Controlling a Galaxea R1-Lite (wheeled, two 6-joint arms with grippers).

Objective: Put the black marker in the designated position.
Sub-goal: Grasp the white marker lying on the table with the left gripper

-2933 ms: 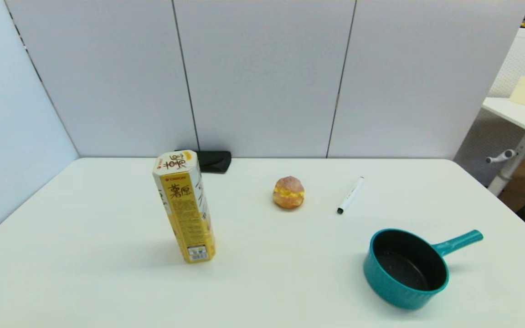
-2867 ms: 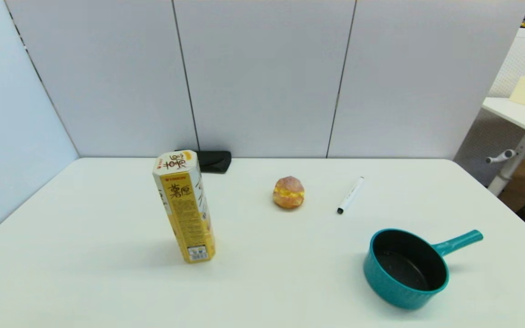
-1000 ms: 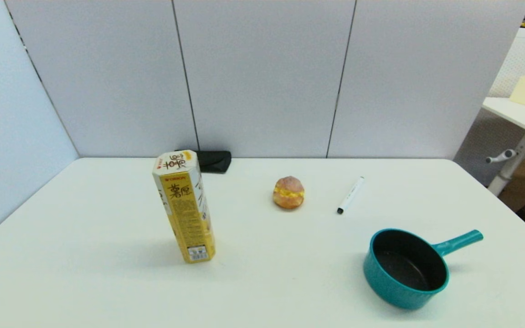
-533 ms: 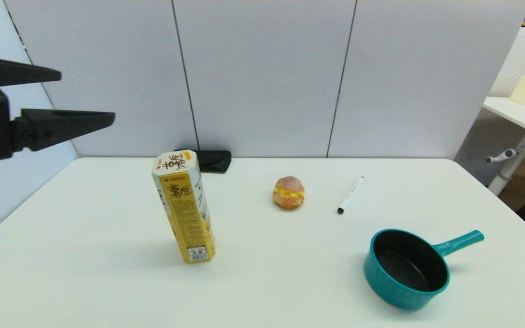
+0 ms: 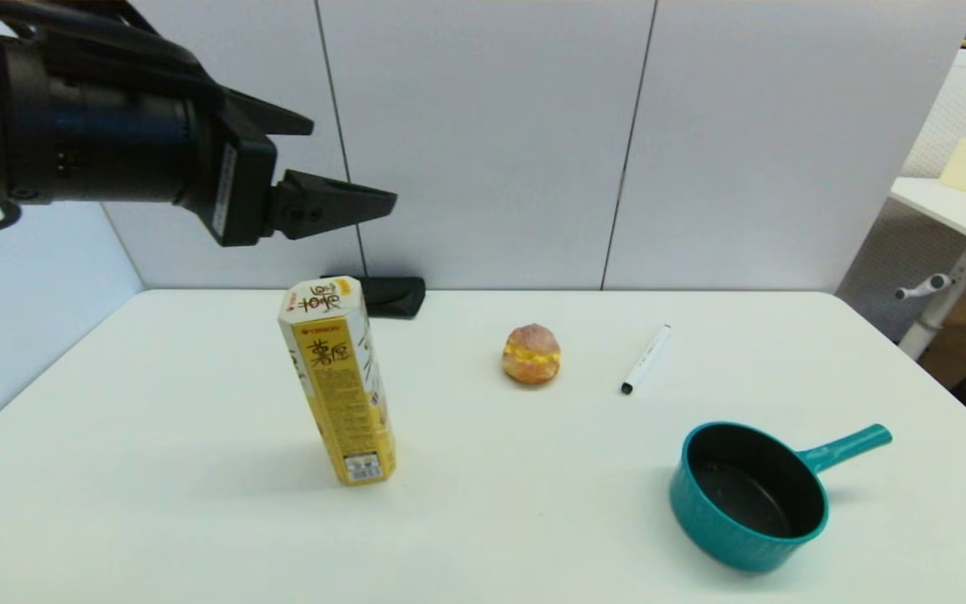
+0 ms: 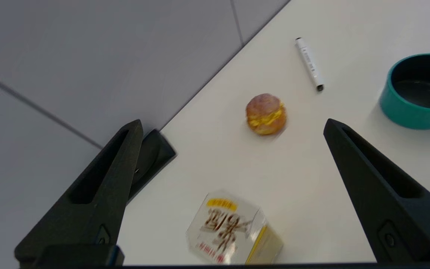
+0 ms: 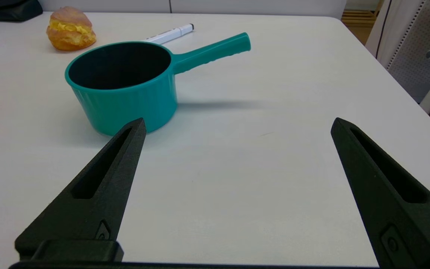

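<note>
as seen from the head view, the black marker (image 5: 645, 359) lies flat on the white table (image 5: 156, 394), untouched, just beside the cream puff (image 5: 531, 354) and well apart from the teal pot (image 5: 747, 495). the left gripper (image 5: 349, 164) is held high above the tall yellow snack box (image 5: 338, 379), with its jaws spread and nothing between them. no part of the right arm is shown here. the task is judged to be at its start: the marker has not been grasped, and no lift, carry or placement is evident.

from the left wrist view, the marker (image 6: 309, 63) is seen beyond the cream puff (image 6: 266, 114), with the pot (image 6: 418, 93) off to one side and the snack box (image 6: 233, 228) below the gripper. the fingers (image 6: 99, 198) are parted wide and empty (no contact with any object).

from the right wrist view, the right gripper (image 7: 237, 127) is held low over bare tabletop near the pot (image 7: 123, 84), released and holding nothing. the marker (image 7: 168, 33) is partly hidden behind the pot rim. the designated position is not marked on the table, so it cannot be located. approach, grasp, transfer and release are all judged to remain.
</note>
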